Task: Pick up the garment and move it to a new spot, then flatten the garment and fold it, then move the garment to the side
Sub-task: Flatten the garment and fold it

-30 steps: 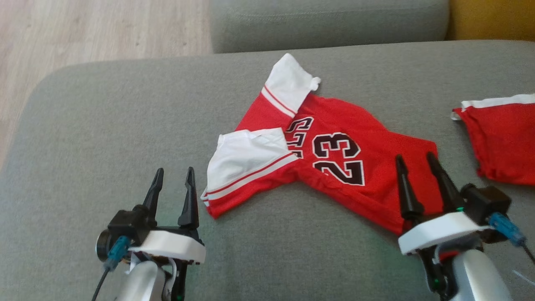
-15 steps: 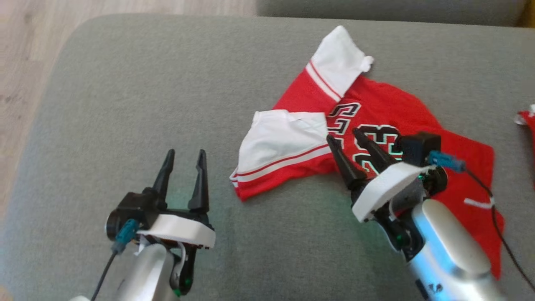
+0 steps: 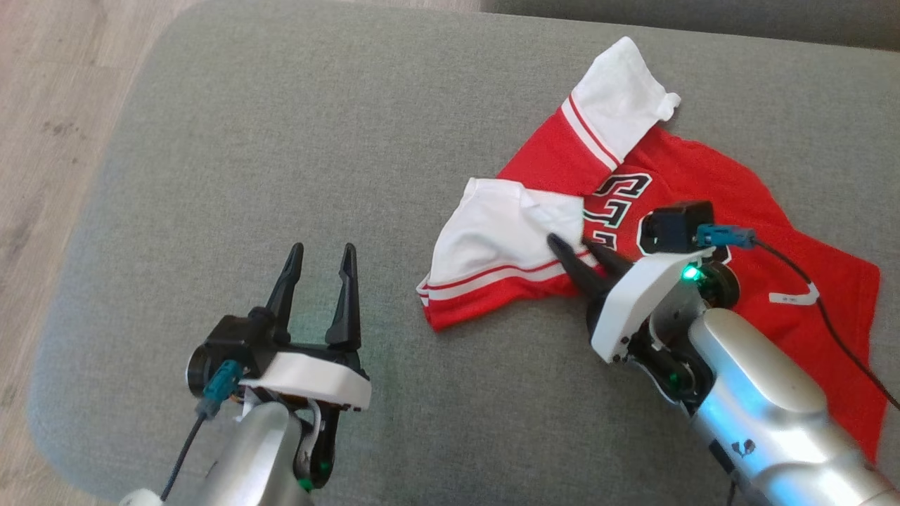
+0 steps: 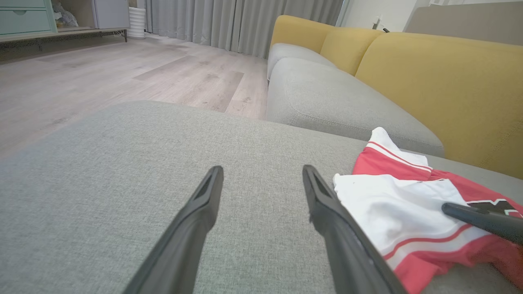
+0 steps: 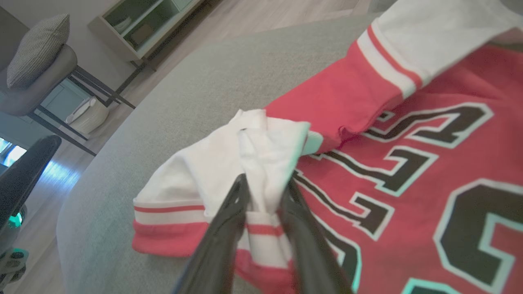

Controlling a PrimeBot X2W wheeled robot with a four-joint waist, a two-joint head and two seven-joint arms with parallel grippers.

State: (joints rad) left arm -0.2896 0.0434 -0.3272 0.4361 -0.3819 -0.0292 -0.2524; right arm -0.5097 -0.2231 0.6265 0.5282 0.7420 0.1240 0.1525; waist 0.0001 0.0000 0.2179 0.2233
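Item, as I view it from my station: one grey upholstered seat (image 3: 281, 140), woven fabric, rounded corners, flat top. Lying directly on it, toward its right half: one red jersey (image 3: 710, 183), lettered side up, black characters outlined in white, body rumpled. Its near white sleeve (image 3: 492, 232) is folded across the chest; its far white sleeve (image 3: 622, 84) points away from me. A small white label (image 3: 791, 296) shows on my right arm's cable, over the red cloth.
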